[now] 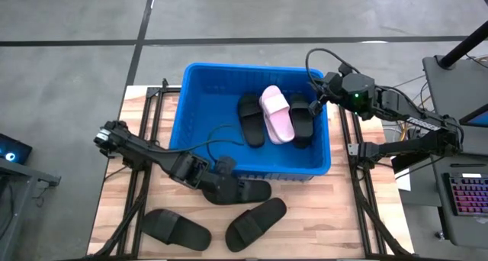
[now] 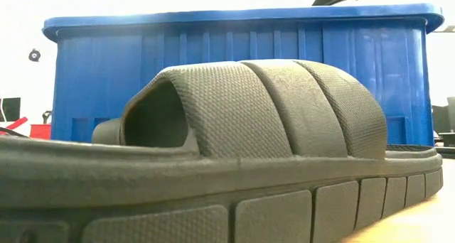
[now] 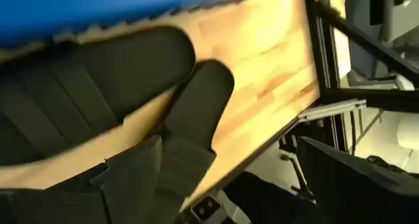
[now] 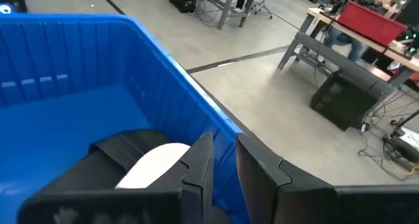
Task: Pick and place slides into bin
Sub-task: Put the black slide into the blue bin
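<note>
Left gripper (image 1: pixel 221 186): low on the table, at a matte black foam slide (image 1: pixel 248 190) just outside the big blue ribbed plastic bin (image 1: pixel 198 101); grip state cannot be told.
Right gripper (image 1: pixel 316 101): over the bin's far right corner, fingers narrow, holding nothing.
Beside right gripper: two black slides (image 1: pixel 250 120) and one pink slide (image 1: pixel 277 114) lie inside.
Near left gripper: two more black slides (image 1: pixel 255 223) on the wood.

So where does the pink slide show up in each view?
High view: the pink slide lies inside the blue bin, between two black slides.
Low view: not in it; the bin wall hides the inside.
Left wrist view: not in it.
Right wrist view: a pale patch just past the pincer fingers, probably it.
Shared landmark: the blue bin.
</note>
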Action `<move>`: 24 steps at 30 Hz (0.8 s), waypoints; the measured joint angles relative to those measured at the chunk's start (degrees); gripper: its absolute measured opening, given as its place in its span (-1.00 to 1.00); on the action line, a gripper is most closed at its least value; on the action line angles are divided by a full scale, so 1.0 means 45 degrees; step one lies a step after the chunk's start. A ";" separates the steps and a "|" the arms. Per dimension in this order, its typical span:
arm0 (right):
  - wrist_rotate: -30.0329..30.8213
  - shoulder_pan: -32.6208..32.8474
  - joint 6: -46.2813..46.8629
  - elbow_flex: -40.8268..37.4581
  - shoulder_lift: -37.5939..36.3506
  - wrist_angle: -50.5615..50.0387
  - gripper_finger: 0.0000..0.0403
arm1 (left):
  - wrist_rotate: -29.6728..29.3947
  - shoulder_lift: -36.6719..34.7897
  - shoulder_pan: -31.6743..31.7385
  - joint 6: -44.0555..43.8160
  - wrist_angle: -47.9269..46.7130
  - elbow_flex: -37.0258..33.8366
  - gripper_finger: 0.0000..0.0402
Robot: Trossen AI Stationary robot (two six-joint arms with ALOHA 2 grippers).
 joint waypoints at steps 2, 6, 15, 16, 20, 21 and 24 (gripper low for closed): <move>-0.0002 -0.0005 -0.0300 0.0005 -0.0001 0.0008 -0.72 | 0.0282 0.0151 -0.0110 -0.0456 0.0022 0.0054 0.68; -0.0003 -0.0005 -0.0490 0.0005 0.0000 0.0007 -0.72 | 0.1245 0.0428 -0.0419 -0.1600 0.0032 0.0049 0.68; -0.0003 -0.0005 -0.0495 0.0005 0.0000 0.0012 -0.72 | 0.1725 0.0542 -0.0769 -0.5133 0.0023 0.0029 0.68; -0.0008 -0.0005 -0.0495 0.0000 0.0000 0.0012 -0.72 | 0.1723 0.0543 -0.0769 -0.5301 0.0024 0.0029 0.68; -0.0008 -0.0001 -0.0524 -0.0024 0.0000 0.0014 -0.72 | 0.1718 0.0543 -0.0769 -0.5286 0.0018 0.0012 0.68; -0.0013 -0.0005 -0.0520 -0.0024 0.0000 0.0015 -0.72 | 0.1718 0.0543 -0.0774 -0.5242 0.0019 -0.0001 0.68; -0.0023 0.0000 -0.0522 -0.0024 0.0000 0.0021 -0.72 | 0.2032 0.0543 -0.0774 -0.5284 -0.0094 -0.0010 0.68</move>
